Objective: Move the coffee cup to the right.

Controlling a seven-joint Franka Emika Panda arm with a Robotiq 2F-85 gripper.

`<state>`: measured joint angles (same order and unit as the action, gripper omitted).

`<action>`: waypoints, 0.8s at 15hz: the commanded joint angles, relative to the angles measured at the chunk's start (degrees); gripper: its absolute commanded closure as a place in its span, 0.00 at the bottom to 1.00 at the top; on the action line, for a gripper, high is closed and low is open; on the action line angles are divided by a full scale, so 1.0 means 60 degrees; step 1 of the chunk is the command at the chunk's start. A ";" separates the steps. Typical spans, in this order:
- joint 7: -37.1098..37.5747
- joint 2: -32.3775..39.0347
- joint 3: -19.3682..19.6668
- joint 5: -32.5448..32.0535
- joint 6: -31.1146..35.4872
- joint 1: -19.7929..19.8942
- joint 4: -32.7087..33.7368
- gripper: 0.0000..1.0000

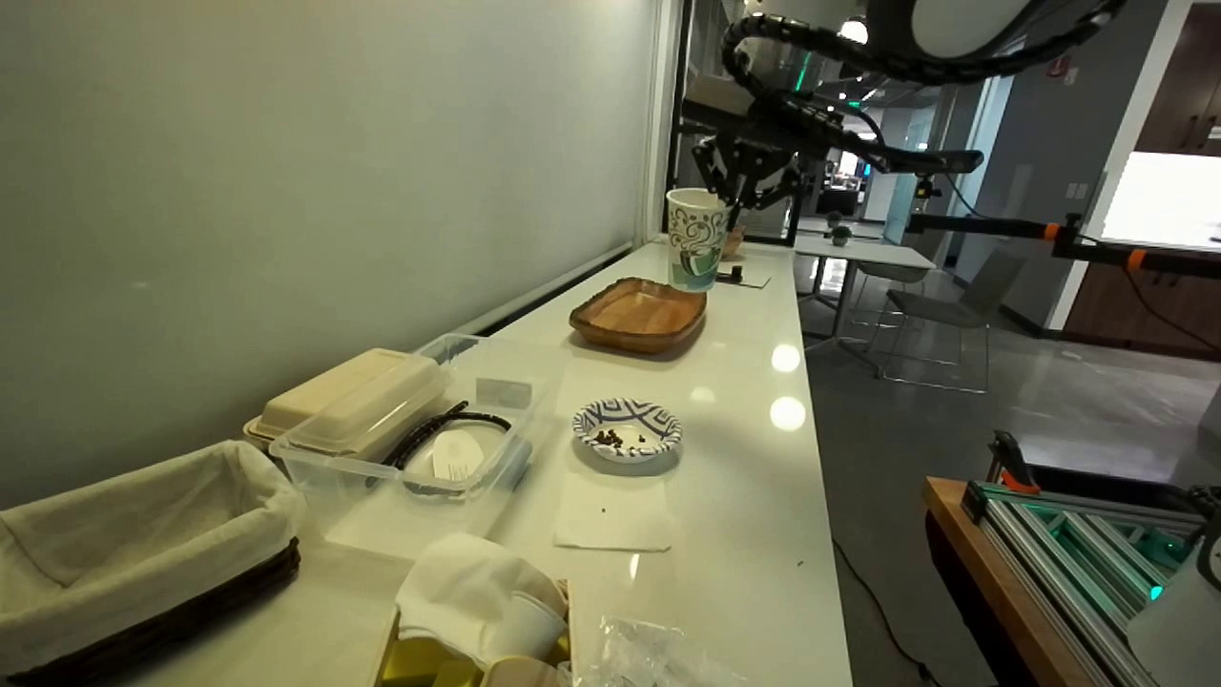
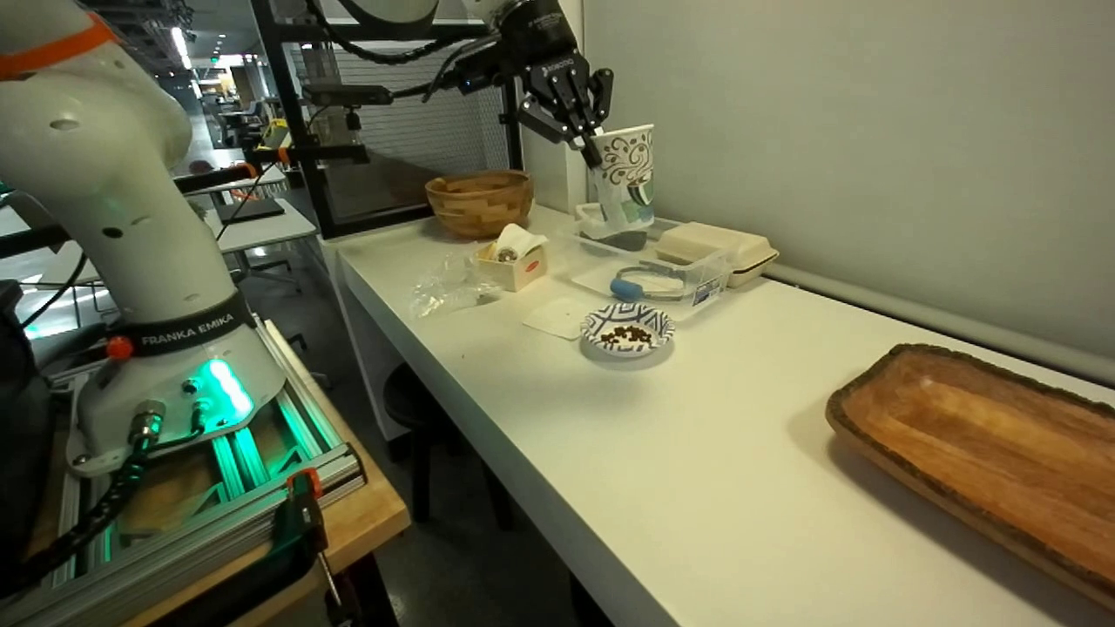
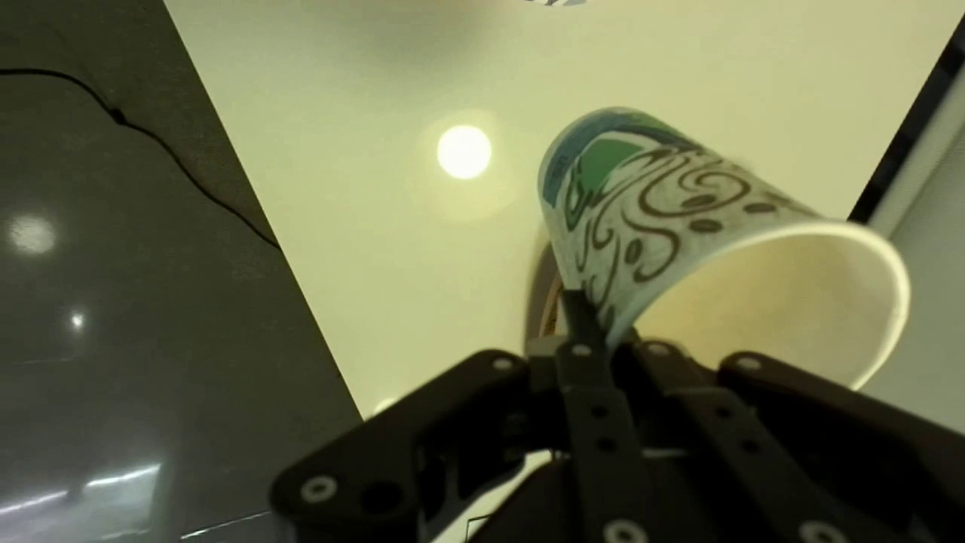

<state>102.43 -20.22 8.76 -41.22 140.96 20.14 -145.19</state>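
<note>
Paper coffee cup (image 1: pixel 696 243): aloft above the counter (image 1: pixel 749 496), mouth up, near upright; not yet set down.
Gripper (image 3: pixel 608 328): clamped on the cup wall at the rim; in the wrist view the pinch sits near nine o'clock on the mouth.
Wooden tray (image 1: pixel 639 309): seven o'clock from the cup in an exterior view.
Patterned dish (image 2: pixel 629 313): six o'clock from the cup in an exterior view; dark bits inside.
Weight: presumed low; no contents show in the visible part of the cup's inside, though the bottom is hidden.
Wall: thin, likely flexible; excess force would probably dent or crease it.
Printed surface: probably smooth; slip is possible under too light a pinch.
Rim: judged the stiffest part; hold here, with low force.
Balance: the hold is at one side only, so the cup may pivot about the pinch in fast travel.
Base: seat flat on the counter before release, after the carry to the right; the task gives no reference for "right".
</note>
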 commanded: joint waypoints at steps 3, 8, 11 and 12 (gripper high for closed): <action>0.0079 -0.0002 -0.0174 0.0050 -0.0002 0.0051 0.0002 0.96; -0.1736 0.0826 0.0490 0.1230 -0.0073 -0.0096 0.0508 0.99; -0.3978 0.1525 0.1096 0.2350 0.0249 0.0032 0.0845 0.99; -0.4414 0.1788 0.1184 0.2359 0.0414 0.0174 0.0974 0.99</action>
<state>84.79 -14.73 13.62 -30.72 141.00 20.17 -142.24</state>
